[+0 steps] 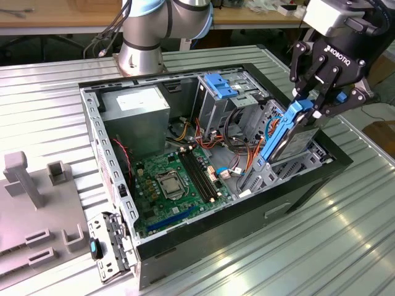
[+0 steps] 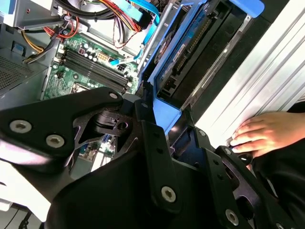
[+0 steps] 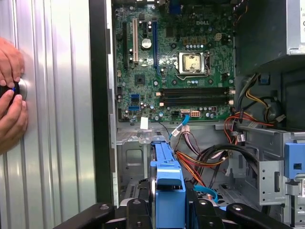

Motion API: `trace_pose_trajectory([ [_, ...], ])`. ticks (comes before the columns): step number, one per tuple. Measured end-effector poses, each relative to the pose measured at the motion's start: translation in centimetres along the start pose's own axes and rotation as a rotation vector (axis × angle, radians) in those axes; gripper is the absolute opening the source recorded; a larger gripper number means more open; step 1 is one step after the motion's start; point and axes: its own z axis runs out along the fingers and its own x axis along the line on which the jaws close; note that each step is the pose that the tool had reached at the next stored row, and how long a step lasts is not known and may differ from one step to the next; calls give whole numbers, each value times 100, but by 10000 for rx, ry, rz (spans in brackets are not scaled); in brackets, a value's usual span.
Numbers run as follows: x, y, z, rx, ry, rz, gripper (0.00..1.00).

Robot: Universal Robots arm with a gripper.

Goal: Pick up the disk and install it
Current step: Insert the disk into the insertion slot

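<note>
While fingers (image 1: pixel 323 83) clamp its upper end, disk (image 1: pixel 299 145) tilted in case (image 1: pixel 247 219) (blue rail (image 1: pixel 276 139) toward motherboard (image 1: pixel 166 185)).

The disk (image 1: pixel 295 140), a flat silver-grey drive edged by a bright blue carrier rail, is standing on edge and tilting steeply. The end effector (image 1: pixel 310 106) is clamping its upper end, and its lower end is dipping into the open computer case (image 1: pixel 185 243) at the exterior view's right.
</note>
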Motion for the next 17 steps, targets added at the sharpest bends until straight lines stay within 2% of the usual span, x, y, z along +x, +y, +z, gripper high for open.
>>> trace_pose_trajectory([
  [17,0,3,107,0,0,0,37],
])
